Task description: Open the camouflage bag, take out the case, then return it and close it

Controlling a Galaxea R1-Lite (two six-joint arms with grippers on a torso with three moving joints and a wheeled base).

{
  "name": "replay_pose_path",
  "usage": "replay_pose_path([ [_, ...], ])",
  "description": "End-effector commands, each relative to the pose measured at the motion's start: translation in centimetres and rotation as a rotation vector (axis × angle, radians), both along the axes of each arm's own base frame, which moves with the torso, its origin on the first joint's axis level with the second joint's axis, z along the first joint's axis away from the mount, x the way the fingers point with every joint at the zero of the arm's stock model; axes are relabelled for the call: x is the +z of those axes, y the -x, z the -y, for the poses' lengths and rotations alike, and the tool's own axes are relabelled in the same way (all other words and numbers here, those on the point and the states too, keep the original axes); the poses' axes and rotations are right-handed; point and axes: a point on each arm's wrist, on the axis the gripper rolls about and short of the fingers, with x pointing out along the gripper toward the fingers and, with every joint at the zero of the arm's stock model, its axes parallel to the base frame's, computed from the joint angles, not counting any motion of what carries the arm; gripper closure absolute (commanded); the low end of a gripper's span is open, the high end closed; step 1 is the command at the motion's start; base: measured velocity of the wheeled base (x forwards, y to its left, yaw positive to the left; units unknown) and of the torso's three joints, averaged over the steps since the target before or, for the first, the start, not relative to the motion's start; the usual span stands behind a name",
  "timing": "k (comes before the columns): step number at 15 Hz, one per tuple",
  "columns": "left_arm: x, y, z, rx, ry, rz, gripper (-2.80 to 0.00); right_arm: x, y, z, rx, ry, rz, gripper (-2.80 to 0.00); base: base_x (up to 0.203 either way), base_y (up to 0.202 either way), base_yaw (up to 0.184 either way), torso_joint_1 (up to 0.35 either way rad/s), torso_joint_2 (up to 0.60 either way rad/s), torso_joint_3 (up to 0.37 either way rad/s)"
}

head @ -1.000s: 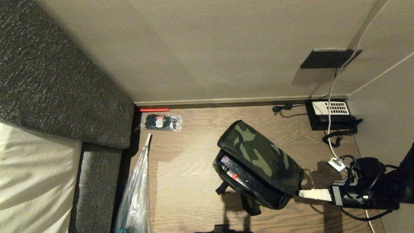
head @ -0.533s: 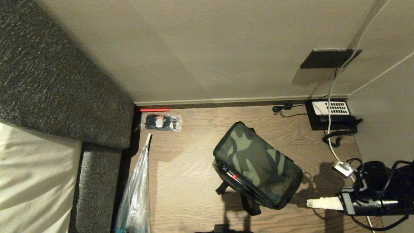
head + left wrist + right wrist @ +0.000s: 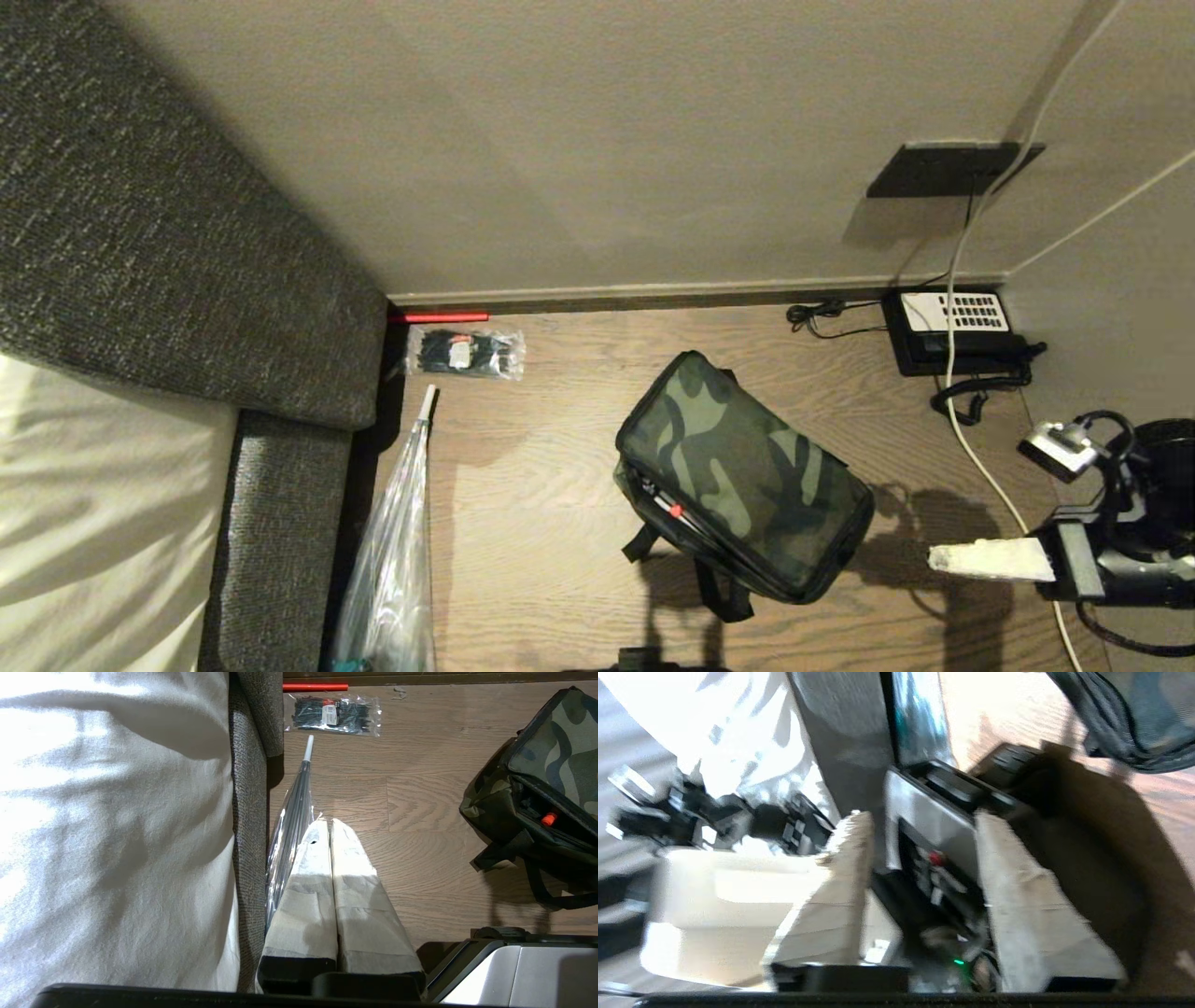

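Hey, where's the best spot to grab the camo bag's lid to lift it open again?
Grip the lid's near-left edge, above the gap where the red spot shows. That edge looks unzipped and slightly raised; the far side seems to hinge, so come from the front-left.

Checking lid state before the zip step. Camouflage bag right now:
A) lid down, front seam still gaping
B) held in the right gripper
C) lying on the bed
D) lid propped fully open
A: the camouflage bag has its lid down, a red spot showing through the gaping front seam; the right gripper is clear of it.
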Motion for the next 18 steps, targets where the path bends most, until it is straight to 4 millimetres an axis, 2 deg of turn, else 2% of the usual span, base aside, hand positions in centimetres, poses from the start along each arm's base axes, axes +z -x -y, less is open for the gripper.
replay_pose_path([
  [1,0.0,0.0,0.0,0.0,-0.001,-0.001,0.0,4.9,3.1,-0.8,-0.049,0.005,0.105,0.0,0.0,0.0,0.0,0.0,0.0,0.0],
  [4,0.0,0.0,0.0,0.0,0.001,0.0,0.0,8.7,7.7,-1.9,-0.172,0.043,0.157,0.0,0.0,0.0,0.0,0.0,0.0,0.0],
  [7,0.0,0.0,0.0,0.0,-0.001,-0.001,0.0,10.3,12.8,-3.3,-0.248,0.129,0.313,0.0,0.0,0.0,0.0,0.0,0.0,0.0],
  [9,0.0,0.0,0.0,0.0,-0.001,0.0,0.0,9.2,16.8,-4.3,-0.258,0.179,0.433,0.0,0.0,0.0,0.0,0.0,0.0,0.0],
  [11,0.0,0.0,0.0,0.0,-0.001,0.0,0.0,6.1,20.6,-4.6,-0.303,0.242,0.555,0.0,0.0,0.0,0.0,0.0,0.0,0.0],
  [12,0.0,0.0,0.0,0.001,0.0,0.0,0.0,4.3,21.7,-4.6,-0.345,0.279,0.593,0.0,0.0,0.0,0.0,0.0,0.0,0.0],
  [14,0.0,0.0,0.0,-0.001,-0.001,0.0,0.0,1.3,22.6,-4.2,-0.495,0.384,0.653,0.0,0.0,0.0,0.0,0.0,0.0,0.0],
  [16,0.0,0.0,0.0,0.001,-0.002,0.0,0.0,-0.2,22.4,-3.9,-0.598,0.459,0.697,0.0,0.0,0.0,0.0,0.0,0.0,0.0],
  [18,0.0,0.0,0.0,-0.001,-0.001,-0.001,0.0,-0.3,23.2,-3.8,-0.652,0.473,0.805,0.0,0.0,0.0,0.0,0.0,0.0,0.0],
])
